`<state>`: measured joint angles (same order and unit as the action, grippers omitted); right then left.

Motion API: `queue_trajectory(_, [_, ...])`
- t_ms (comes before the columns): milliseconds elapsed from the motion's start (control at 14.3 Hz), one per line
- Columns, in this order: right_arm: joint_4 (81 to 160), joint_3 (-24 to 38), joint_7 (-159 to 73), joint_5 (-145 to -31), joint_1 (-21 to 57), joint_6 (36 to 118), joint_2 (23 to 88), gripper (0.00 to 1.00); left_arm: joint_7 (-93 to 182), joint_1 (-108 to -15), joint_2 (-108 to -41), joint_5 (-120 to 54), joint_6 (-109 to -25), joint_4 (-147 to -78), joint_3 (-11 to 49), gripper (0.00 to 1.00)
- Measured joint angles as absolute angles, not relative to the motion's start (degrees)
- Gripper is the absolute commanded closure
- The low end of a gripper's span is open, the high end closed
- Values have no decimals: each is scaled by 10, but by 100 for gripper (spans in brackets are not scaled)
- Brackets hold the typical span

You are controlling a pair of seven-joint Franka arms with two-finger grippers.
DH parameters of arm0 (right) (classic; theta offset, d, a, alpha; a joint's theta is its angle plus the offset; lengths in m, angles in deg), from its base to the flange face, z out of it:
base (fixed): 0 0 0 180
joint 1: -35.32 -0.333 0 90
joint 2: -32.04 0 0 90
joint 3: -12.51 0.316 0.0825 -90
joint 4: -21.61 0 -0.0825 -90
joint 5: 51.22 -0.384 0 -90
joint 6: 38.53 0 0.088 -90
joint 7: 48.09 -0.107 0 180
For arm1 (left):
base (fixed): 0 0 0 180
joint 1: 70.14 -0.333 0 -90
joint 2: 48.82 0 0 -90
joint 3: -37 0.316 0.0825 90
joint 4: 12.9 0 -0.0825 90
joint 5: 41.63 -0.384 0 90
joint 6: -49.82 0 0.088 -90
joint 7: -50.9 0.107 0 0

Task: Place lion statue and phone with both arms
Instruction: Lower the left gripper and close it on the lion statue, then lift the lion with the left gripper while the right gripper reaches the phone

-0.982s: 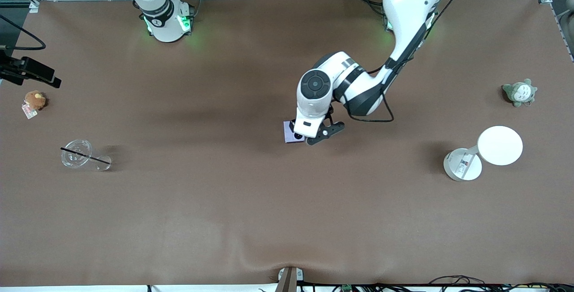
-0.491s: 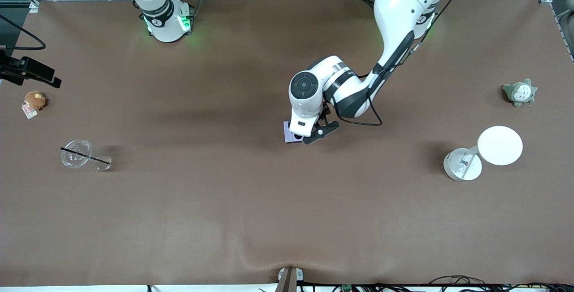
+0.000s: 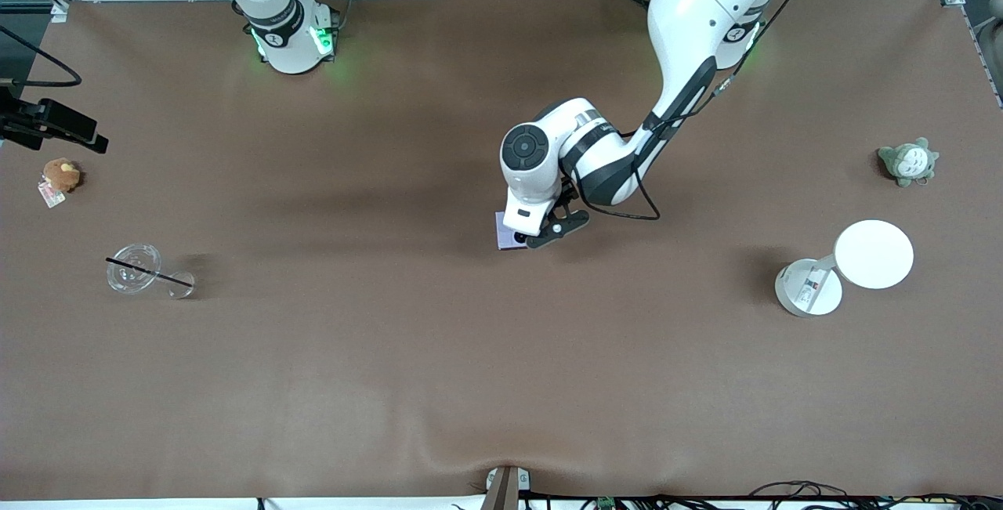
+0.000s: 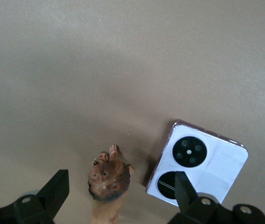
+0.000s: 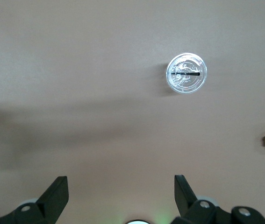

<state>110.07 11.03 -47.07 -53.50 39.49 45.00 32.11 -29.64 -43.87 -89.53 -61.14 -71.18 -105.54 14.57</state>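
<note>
The left gripper (image 4: 118,198) hangs low over mid-table, fingers (image 4: 57,189) spread around the lion statue (image 4: 108,179), which stands on the table (image 3: 392,353) just beside the phone (image 4: 197,163). The right gripper (image 5: 120,198) waits high, fingers spread around nothing.

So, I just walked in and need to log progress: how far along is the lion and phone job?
Both items already lie side by side mid-table: the phone flat, the lion statue beside it. The left tool is open, straddling the lion without gripping it, so it seems about to be grasped. The right tool waits open above bare table. Left: possibly closing the left tool on the lion.
</note>
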Motion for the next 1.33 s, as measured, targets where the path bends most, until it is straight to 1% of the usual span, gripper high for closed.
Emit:
queue_trajectory(140, [1101,110,-453,-535,395,450,323,0,-297,-436,-895,-612,-712,-1057,146,7])
queue_trajectory(210, [1101,110,-449,-535,395,450,324,0,-297,-434,-895,-612,-712,-1059,146,13])
queue_trajectory(351, [1101,110,-447,-535,395,450,324,0,-297,-433,-895,-612,-711,-1064,146,21])
queue_trajectory(701, [1101,112,-446,-535,394,449,327,0,-297,-433,-895,-612,-709,-1070,147,28])
queue_trajectory(841, [1101,114,-443,-536,382,449,343,0,-297,-433,-895,-613,-709,-1075,147,30])
queue_trajectory(911, [1102,115,-443,-536,371,450,358,0,-297,-433,-895,-613,-709,-1076,147,34])
queue_trajectory(1052, [1101,118,-444,-540,348,455,394,0,-297,-431,-895,-613,-709,-1077,147,49])
queue_trajectory(1122, [1101,118,-444,-547,339,458,413,0,-297,-431,-895,-613,-709,-1077,147,55])
queue_trajectory(1332, [1101,119,-444,-593,325,480,469,0,-297,-430,-895,-613,-709,-1078,147,67])
